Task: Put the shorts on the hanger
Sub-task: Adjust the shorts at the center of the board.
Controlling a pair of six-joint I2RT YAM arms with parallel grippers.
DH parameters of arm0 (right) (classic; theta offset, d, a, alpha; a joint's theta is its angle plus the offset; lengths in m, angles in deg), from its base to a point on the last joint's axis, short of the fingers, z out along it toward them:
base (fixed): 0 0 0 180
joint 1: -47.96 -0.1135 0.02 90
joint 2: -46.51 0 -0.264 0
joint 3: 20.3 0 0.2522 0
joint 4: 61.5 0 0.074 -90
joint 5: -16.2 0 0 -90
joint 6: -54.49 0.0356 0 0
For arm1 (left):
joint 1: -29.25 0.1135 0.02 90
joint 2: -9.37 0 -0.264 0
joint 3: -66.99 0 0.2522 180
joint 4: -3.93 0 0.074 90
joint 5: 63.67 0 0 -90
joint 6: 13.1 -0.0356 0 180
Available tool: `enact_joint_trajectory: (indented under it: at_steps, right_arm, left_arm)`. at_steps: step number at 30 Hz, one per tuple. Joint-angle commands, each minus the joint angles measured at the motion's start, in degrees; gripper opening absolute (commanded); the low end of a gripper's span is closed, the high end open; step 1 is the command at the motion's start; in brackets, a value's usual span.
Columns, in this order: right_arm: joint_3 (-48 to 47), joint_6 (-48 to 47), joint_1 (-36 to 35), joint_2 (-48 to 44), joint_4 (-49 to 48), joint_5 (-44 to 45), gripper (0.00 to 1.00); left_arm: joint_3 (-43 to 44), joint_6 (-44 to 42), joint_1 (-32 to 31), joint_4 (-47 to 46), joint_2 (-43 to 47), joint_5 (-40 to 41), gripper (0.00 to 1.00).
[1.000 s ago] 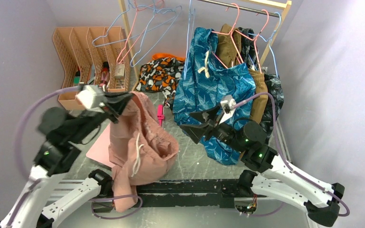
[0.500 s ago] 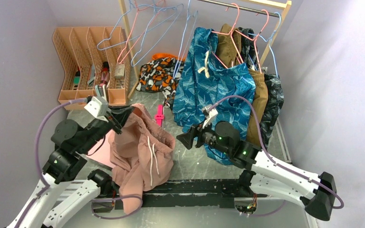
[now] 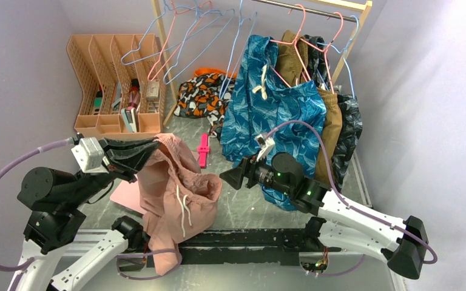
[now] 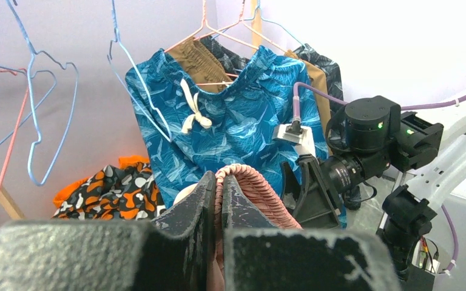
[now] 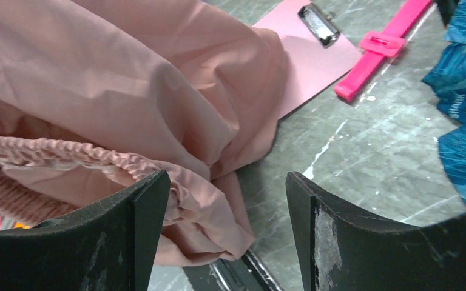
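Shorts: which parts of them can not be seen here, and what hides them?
- Top view: the pinched spot of the shorts is covered by the shut left gripper.
- Left wrist view: only a bit of waistband shows; the fingers hide the rest.
- Right wrist view: the left and top edges cut the shorts off; the open right gripper covers some waistband.

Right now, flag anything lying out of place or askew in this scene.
An orange-and-black patterned garment lies heaped on the table below the clothes rack instead of hanging. The pink shorts dangle bunched from the left gripper, one leg trailing over the table's near edge, covering part of a pink clipboard.
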Motion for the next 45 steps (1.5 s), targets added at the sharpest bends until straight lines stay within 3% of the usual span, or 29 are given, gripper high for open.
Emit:
enact_joint_trajectory:
  at_steps: [1, 14, 19, 23, 27, 29, 32, 35, 38, 41, 45]
  right_arm:
    - [0.5, 3.5, 0.1, -0.4, -4.4, -4.3, 0.74]
    - [-0.7, 2.4, -0.6, 1.2, -6.3, -7.1, 0.75]
    - [-1.0, 1.4, -0.6, 3.8, -4.7, -9.4, 0.69]
    - [-1.4, 2.2, -0.9, 7.4, -6.8, -12.2, 0.56]
    - [-3.6, 1.1, -1.2, 8.2, -5.9, -10.0, 0.23]
    - [-7.4, -2.3, -1.2, 6.7, -1.2, -6.1, 0.01]
    - [-19.8, -11.6, -1.2, 4.7, 10.4, 4.1, 0.00]
    - [-40.5, -21.5, -1.2, 6.1, 20.7, 13.7, 0.00]
    - [-54.8, -26.8, -1.2, 8.6, 25.9, 17.4, 0.00]
    - [-57.5, -25.8, -1.2, 8.6, 26.6, 18.6, 0.00]
    - [-51.3, -20.6, -1.2, 7.0, 31.3, 25.0, 0.00]
  left_arm:
    - [0.5, -0.1, 0.0, -0.3, 0.3, -1.6, 0.07]
    - [1.3, -0.6, 0.0, 0.8, -0.5, -0.6, 0.07]
    - [1.2, -0.5, 0.0, 0.5, -0.1, -0.3, 0.07]
    - [1.5, -0.4, 0.0, 0.7, -0.4, -0.6, 0.07]
    - [1.8, -0.1, 0.0, 0.9, -0.4, -0.4, 0.07]
    - [2.4, 0.0, 0.0, 0.8, -0.4, 0.5, 0.07]
    - [6.3, -0.4, 0.0, 0.4, -1.9, 4.0, 0.07]
    - [16.6, -2.0, 0.0, 0.9, -6.6, 7.8, 0.07]
    - [25.4, -1.4, 0.0, 0.0, -11.4, 10.8, 0.07]
    - [22.9, 1.8, 0.0, -3.7, -10.2, 14.4, 0.07]
    - [9.7, 6.6, 0.0, -4.4, -3.9, 24.0, 0.07]
